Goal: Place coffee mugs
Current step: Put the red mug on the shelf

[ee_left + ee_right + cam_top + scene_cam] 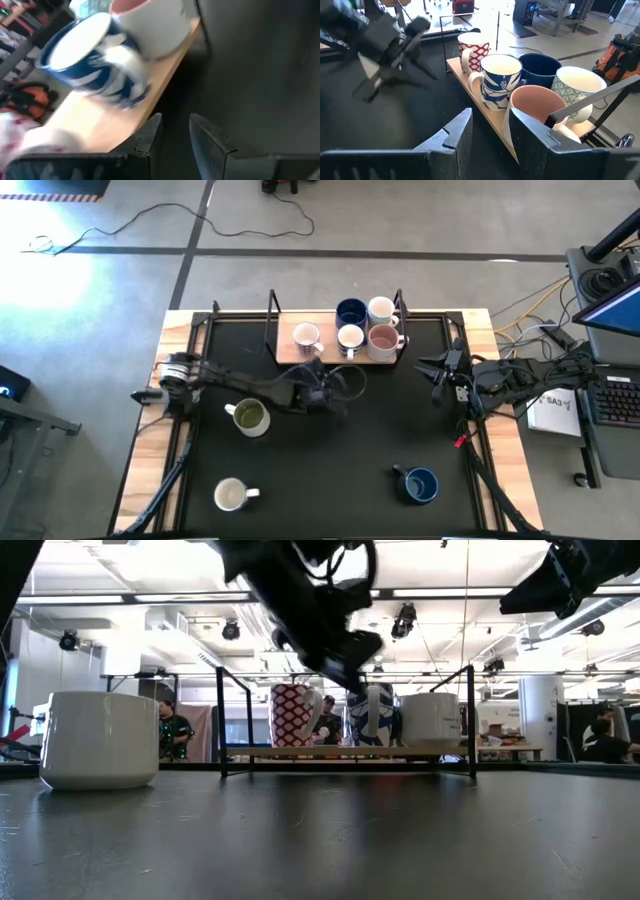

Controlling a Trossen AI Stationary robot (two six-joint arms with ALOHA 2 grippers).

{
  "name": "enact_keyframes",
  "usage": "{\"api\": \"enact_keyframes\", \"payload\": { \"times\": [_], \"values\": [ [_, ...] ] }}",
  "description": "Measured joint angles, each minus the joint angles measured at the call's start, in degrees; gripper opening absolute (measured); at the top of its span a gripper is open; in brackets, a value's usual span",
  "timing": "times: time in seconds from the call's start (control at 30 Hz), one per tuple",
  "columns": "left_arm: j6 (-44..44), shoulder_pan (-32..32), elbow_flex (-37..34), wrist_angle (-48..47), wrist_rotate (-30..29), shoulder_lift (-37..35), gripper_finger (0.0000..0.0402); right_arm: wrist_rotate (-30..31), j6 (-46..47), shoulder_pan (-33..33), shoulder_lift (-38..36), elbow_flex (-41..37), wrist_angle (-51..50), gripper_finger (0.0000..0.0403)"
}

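Five coffee mugs stand on a wooden board (330, 354) at the table's far middle: a white one with red print (305, 337), a blue-and-white one (350, 337), a pinkish one (384, 340), a dark blue one (350, 311) and a white patterned one (381, 310). An olive-green mug (248, 417), a white mug (232, 495) and a dark blue mug (418, 485) stand on the black mat. My left gripper (325, 388) hovers open and empty just in front of the board, near the blue-and-white mug (95, 55). My right gripper (428, 368) waits open at the right.
A black wire frame (272, 320) stands around the board, with upright posts at its corners. The mat between the olive-green mug and the near dark blue mug is bare. Cables and a laptop lie beyond the table's right edge.
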Motion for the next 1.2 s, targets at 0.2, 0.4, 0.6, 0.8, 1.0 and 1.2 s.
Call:
{"api": "enact_keyframes", "payload": {
  "times": [0.2,0.4,0.6,0.8,1.0,1.2],
  "values": [
    [0.3,3.7,5.1,-18.5,10.1,-5.5,0.0082,0.0,0.0,0.0,0.0,0.0,0.0,0.0121],
    [7.6,7.7,5.3,-23.4,18.9,-10.8,0.0082,0.0,0.0,0.0,0.0,0.0,0.0,0.0121],
    [14.6,12.4,5.2,-27.1,24.7,-14.0,0.0082,0.0,0.0,0.0,0.0,0.0,0.0,0.0121],
    [18.1,16.3,5.3,-33.2,27.9,-15.8,0.0082,0.0,0.0,0.0,0.0,0.0,0.0,0.0121],
    [22.6,19.1,5.3,-33.2,28.0,-15.9,0.0082,0.0,0.0,0.0,0.0,0.0,0.0,0.0121],
    [24.0,20.9,5.3,-32.7,29.0,-14.3,0.0082,0.0,0.0,0.0,0.0,0.0,0.0,0.0121]
  ]
}}
